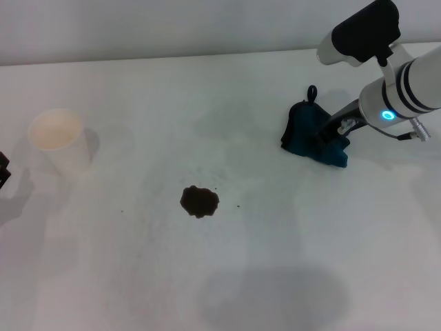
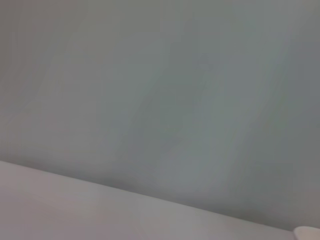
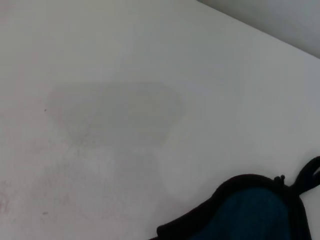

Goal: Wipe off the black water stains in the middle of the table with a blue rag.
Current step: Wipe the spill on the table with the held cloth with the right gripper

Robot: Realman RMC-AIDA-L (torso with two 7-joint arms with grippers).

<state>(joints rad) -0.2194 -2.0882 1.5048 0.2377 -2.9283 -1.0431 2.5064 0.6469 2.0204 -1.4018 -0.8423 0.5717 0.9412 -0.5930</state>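
My right gripper (image 1: 335, 132) has its jaws partly open and opening at the bunched rag (image 1: 310, 134), near the table's (image 1: 310, 262) far right corner. The stain (image 1: 200, 201) sits mid-table, well apart. I worry the soft, crumpled cloth could slip loose mid-drag, or smear the irregular dark blotch across the smooth white top. The left gripper is out of sight; a paper cup (image 1: 58, 140) stands near the left edge.

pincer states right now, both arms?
Left pincer: only a dark sliver shows at the table's left edge; cannot tell.
Right pincer: partly open and opening at the rag, bunched and lying on the table, right of the stain.
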